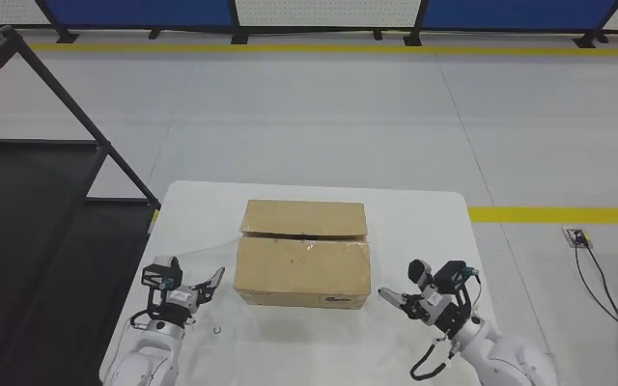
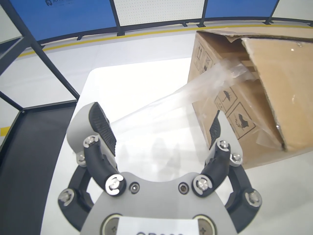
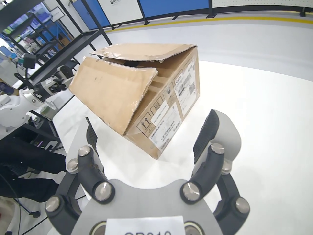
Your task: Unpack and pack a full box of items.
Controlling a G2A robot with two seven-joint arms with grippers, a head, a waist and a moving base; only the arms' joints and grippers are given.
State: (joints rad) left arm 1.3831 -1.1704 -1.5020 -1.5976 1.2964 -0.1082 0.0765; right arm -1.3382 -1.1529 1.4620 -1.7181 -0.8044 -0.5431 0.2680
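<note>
Now, box [image 1: 304, 253]: it lies flat near the middle of the white table [image 1: 406, 207], between my two grippers, with a long side facing me.
Flaps: both top flaps are folded down but unsealed. The near flap [image 3: 110, 91] stands a little proud at its right end, and in the right wrist view I see inner flaps [image 3: 156, 84] in the gap beneath it.
Clear film [image 2: 171, 99]: a strip, tape by the look of it, trails from the box's left end into the space between my left fingers [image 2: 102, 123]. I cannot tell whether it sticks to a pad.
Left gripper [image 2: 156, 113]: jaws spread wide with nothing clamped, low over the table just beside the box's left end.
Right gripper [image 3: 150, 119]: also spread wide and empty, near the box's right end, where the labels [image 3: 185, 86] are.
Handling, box: I judge it stiff corrugated board, dry and easy to grip. If full, it is likely too heavy and too wide for one gripper to lift, so I'd leave it on the table.
Handling, flap: thin and light enough for one gripper, but it bends and can tear at the crease.
Where to hold: I'd pinch the near flap's free edge at the raised right corner, where a finger can slip under.
Risk: the film looks limp and tacky, and may cling to my pads.
</note>
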